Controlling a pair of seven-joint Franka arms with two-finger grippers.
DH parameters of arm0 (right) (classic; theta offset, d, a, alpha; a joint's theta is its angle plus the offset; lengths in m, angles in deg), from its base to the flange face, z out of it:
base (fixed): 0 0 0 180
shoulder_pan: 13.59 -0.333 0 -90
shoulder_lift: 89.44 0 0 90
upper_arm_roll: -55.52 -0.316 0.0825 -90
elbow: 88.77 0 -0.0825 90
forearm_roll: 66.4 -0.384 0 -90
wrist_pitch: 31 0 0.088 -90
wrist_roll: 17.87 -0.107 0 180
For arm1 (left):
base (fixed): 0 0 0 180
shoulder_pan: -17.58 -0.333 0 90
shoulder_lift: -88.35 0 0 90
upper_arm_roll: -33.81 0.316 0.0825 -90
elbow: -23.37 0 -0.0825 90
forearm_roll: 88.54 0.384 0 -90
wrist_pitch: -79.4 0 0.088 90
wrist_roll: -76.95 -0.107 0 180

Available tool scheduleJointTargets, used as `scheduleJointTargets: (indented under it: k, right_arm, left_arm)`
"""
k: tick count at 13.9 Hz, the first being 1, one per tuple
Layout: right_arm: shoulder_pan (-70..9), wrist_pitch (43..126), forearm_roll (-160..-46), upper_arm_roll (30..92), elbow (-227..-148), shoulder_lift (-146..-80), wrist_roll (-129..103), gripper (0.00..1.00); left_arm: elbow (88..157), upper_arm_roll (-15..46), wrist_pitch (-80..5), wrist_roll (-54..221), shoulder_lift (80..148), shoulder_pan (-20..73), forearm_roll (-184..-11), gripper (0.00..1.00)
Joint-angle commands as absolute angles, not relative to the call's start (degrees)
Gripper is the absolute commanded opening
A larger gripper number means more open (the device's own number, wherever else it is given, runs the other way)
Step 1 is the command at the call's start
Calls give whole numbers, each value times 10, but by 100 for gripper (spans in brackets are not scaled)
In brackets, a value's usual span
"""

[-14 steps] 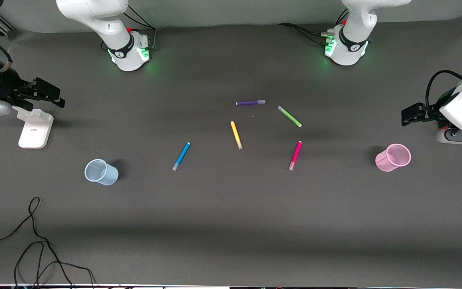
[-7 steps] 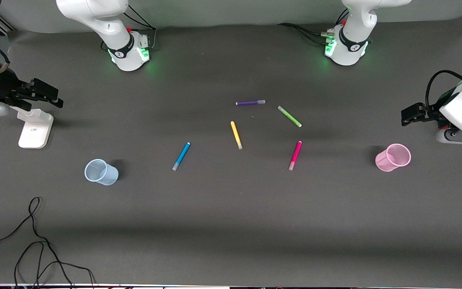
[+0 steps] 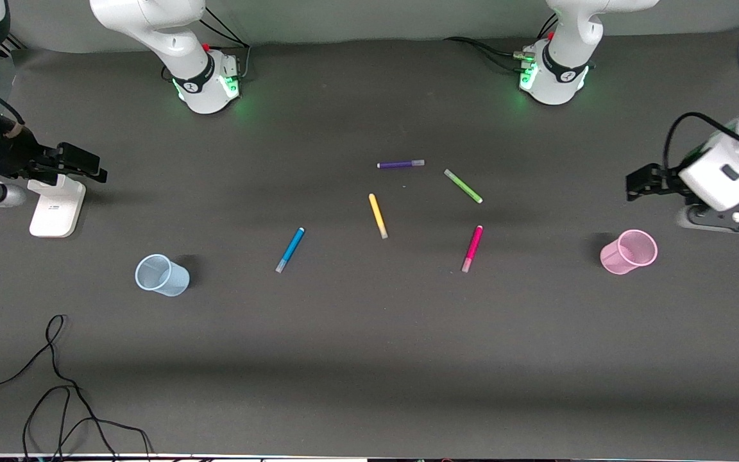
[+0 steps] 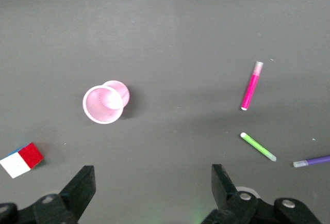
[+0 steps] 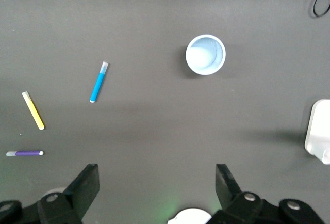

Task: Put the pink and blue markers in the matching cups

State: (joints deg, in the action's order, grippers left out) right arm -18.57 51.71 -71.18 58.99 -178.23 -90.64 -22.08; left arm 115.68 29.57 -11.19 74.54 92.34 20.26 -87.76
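Listing the bench as it stands, with no marker lifted and both cups empty.

Bright blue felt-tip marker (image 3: 290, 249): flat on the grey mat, mid-bench, toward the right arm's end. Untouched.

Magenta-pink felt-tip marker (image 3: 472, 248): flat, mid-bench, toward the left arm's end, paler cap pointing to the front edge. Untouched.

Pale blue translucent plastic cup (image 3: 161, 275): upright near the right arm's end, well apart from the blue marker.

Pale pink translucent plastic cup (image 3: 628, 251): upright near the left arm's end, well apart from the pink marker.

Yellow pen (image 3: 378, 215), green pen (image 3: 463, 186), purple pen (image 3: 401, 164): loose between the two markers and farther from the front camera; not wanted.

Left gripper (image 3: 640, 182): aloft at the left arm's end edge, over bare mat just beside the pink cup; fingers spread wide, holding nothing. Against the earlier pictures it has shifted a little inward from the edge.

Right gripper (image 3: 81, 162): aloft at the right arm's end edge, over a white stand (image 3: 56, 206); fingers spread wide, holding nothing. It has shifted only slightly.

Sundries: black cable (image 3: 55, 385) at the front corner; a red, white and blue cube (image 4: 21, 159) in the left wrist view.

Judgement: both arms appear to be just leaving their parked poses; the reach for the markers is barely begun, and every placement remains to do.
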Motion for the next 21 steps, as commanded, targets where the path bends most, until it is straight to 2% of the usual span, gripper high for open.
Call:
scheduleJointTargets:
  k: [1,4,7,9,12,15,18,21]
  right_arm:
    - [-190,490,-711,586,-1740,-930,-272,100]
    - [-195,477,-720,582,-1735,-937,-343,100]
    - [-247,477,-725,574,-1735,-963,-439,100]
    - [-282,477,-726,574,-1735,-983,-493,100]
    - [-291,489,-783,574,-1748,-1023,-519,100]
    - [-318,537,-812,574,-1781,-1057,-552,100]
    - [-331,634,-833,574,-1836,-1077,-658,100]
    - [-351,706,-841,575,-1862,-1134,-750,99]
  left_arm:
    - [1141,248,-104,741,932,209,-878,100]
    - [1150,191,-109,741,934,210,-878,99]
    - [1158,144,-138,748,936,213,-880,99]
    - [1178,139,-164,754,935,227,-880,99]
    - [1241,139,-243,754,934,236,-880,99]
    - [1304,139,-306,754,936,243,-880,99]
    - [1395,139,-417,755,940,244,-877,99]
    - [1436,139,-485,755,985,245,-869,100]
